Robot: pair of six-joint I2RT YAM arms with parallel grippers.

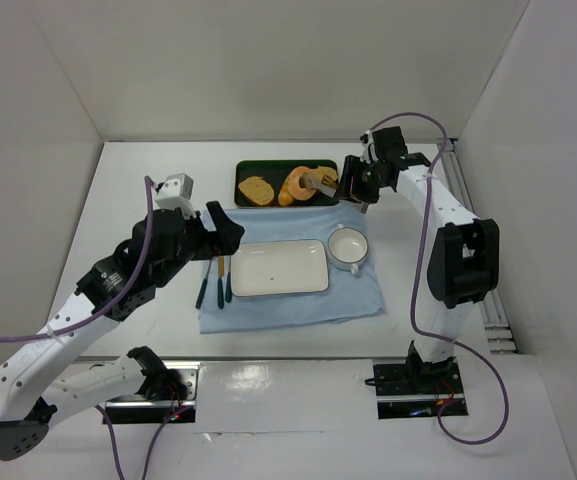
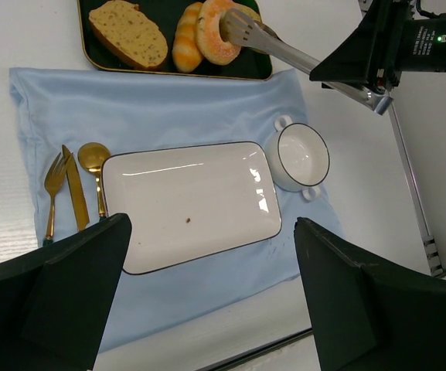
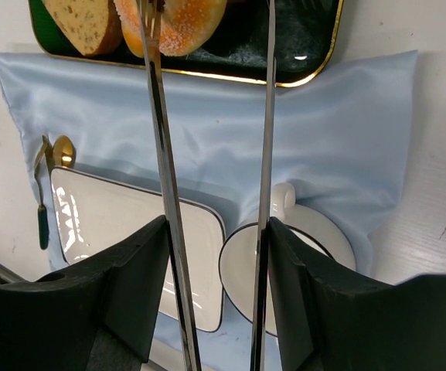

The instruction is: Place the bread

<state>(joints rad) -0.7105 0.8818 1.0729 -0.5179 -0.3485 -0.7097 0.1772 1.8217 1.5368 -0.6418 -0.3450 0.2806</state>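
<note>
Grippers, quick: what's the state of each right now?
Left gripper: jaws open, holding nothing.
Right gripper: closed on the tongs, whose tips are at the bread.

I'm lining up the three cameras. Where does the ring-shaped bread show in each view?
Top external: ring-shaped bread just above centre.
Left wrist: top centre, under the tip of the tongs.
Right wrist: top edge, left of centre, cropped.
Shared landmark: the dark tray it lies in.
</note>
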